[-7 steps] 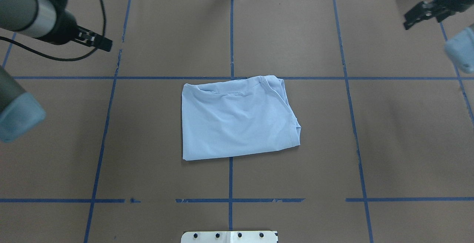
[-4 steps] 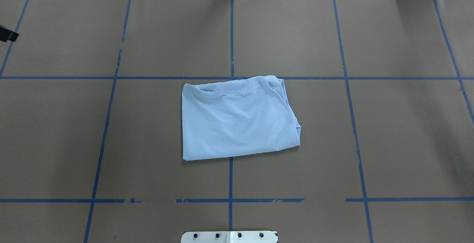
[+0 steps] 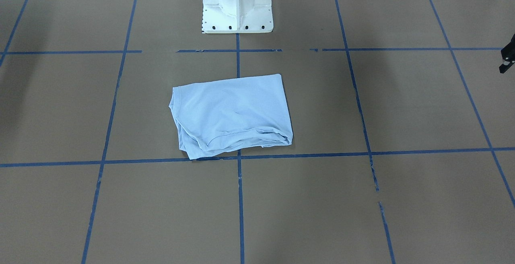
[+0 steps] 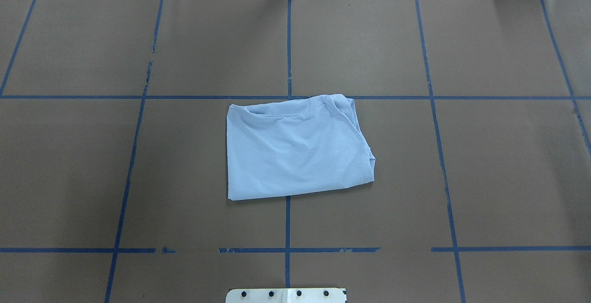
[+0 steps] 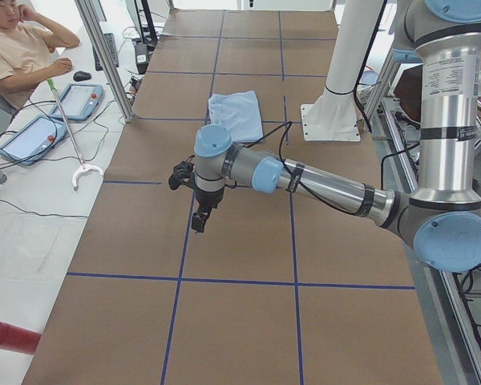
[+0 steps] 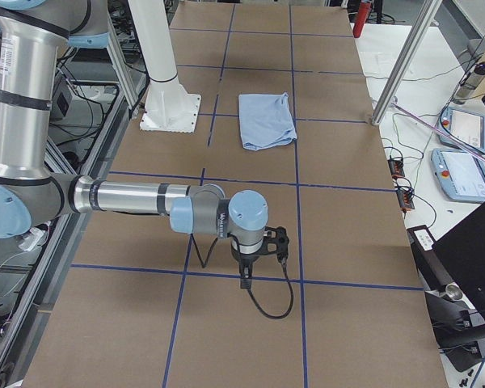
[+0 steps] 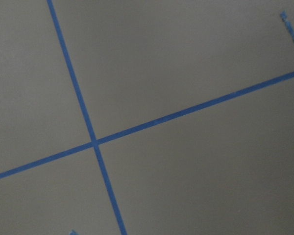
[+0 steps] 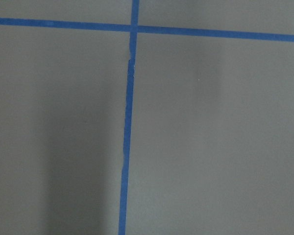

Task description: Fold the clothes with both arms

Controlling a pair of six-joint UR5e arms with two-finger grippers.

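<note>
1 light blue T-shirt (image 4: 295, 148) lay folded into a rough rectangle in the middle of the brown tabletop (image 4: 508, 178), just ahead of the white pedestal base (image 3: 237, 2). It straddled the centre strip of blue tape (image 4: 287, 224), and its far corner reached a cross strip. The edge on the robot's left was a clean, straight fold, and the near edge was smooth. Along the far edge and the robot's right side, several layers lay bunched and slightly offset, with a stitched band showing at the right corner. Soft creases ran across the top layer.

Both arms were out toward the ends of the tabletop, well apart from the shirt. The left arm (image 5: 321, 183) held the left gripper (image 5: 199, 224) pointing down above bare tabletop, and the right arm (image 6: 137, 196) held the right gripper (image 6: 244, 279) the same way. Whether either pair of fingers was wide or narrow could not be told. Both wrist views showed only brown surface and tape.
</note>
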